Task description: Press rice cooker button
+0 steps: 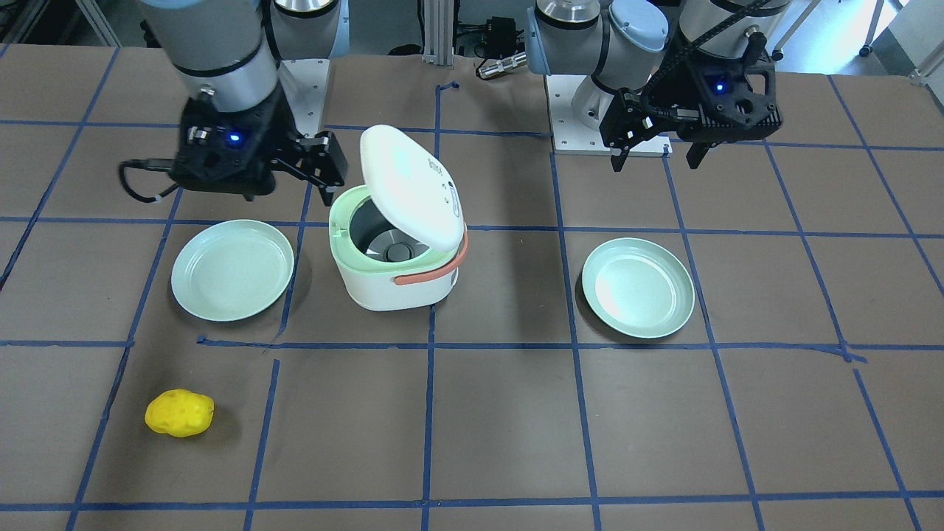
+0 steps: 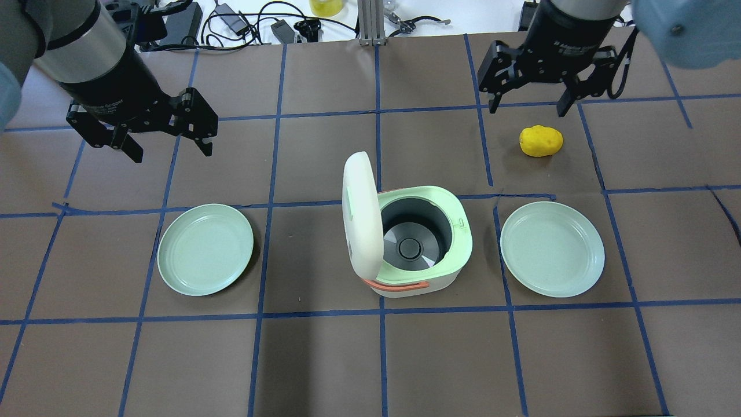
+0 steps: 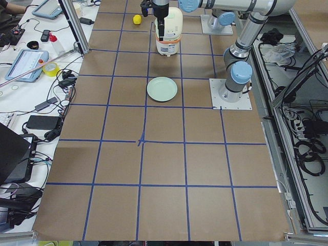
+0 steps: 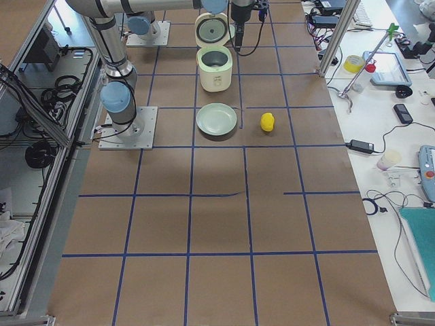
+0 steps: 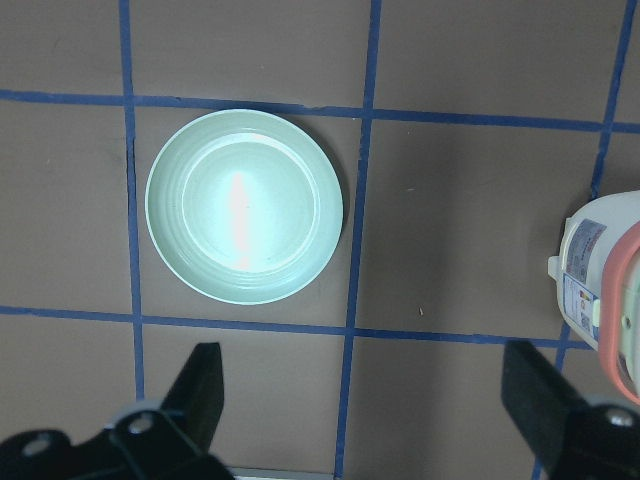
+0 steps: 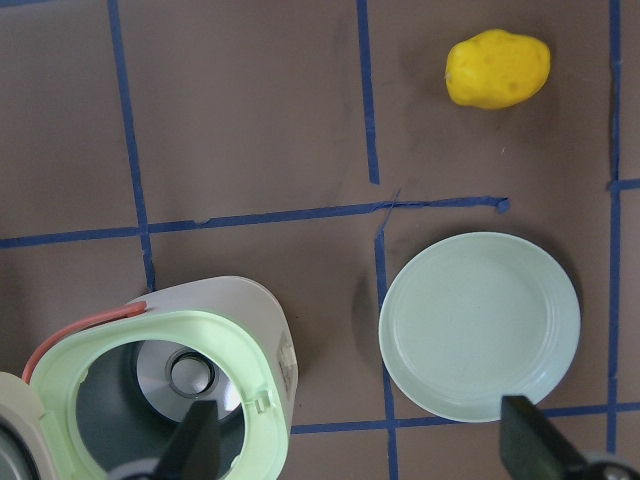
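Note:
The white rice cooker (image 2: 417, 286) with a pale green rim and orange handle stands at mid-table. Its lid (image 2: 362, 214) stands open on the robot's left side, and the dark pot inside is empty. The button seems to be the small pale green pad (image 2: 462, 223) on the rim opposite the hinge; it also shows in the right wrist view (image 6: 263, 402). My left gripper (image 2: 172, 152) is open and empty, high above the table, beyond the left plate. My right gripper (image 2: 527, 109) is open and empty, high, beyond the cooker's right side.
A pale green plate (image 2: 205, 249) lies left of the cooker and another (image 2: 551, 249) lies right of it. A yellow potato-like lump (image 2: 540, 141) lies beyond the right plate. Cables and tools lie past the table's far edge.

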Available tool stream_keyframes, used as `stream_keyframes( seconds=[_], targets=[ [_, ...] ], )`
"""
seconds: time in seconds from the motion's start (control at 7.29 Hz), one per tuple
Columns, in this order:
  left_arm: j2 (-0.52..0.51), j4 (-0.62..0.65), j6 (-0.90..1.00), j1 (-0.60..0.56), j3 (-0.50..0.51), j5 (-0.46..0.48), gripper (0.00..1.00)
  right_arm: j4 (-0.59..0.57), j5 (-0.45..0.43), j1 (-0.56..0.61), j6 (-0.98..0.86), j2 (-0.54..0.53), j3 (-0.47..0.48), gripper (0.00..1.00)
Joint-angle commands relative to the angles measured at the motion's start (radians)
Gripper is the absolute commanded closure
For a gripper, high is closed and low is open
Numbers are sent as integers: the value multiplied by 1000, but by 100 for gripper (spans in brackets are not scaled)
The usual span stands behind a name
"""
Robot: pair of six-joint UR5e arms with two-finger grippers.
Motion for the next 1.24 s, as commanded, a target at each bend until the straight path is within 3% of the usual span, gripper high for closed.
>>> stream_keyframes(
  seconds=[0.0,1.1],
  targets=[
    [0,0,-1,0,0,0,0,-3,-4,-49,-55,-7,-21,0],
    [0,0,1,0,0,0,0,-8,-60,-43,-46,-12,-16,0]
  ],
)
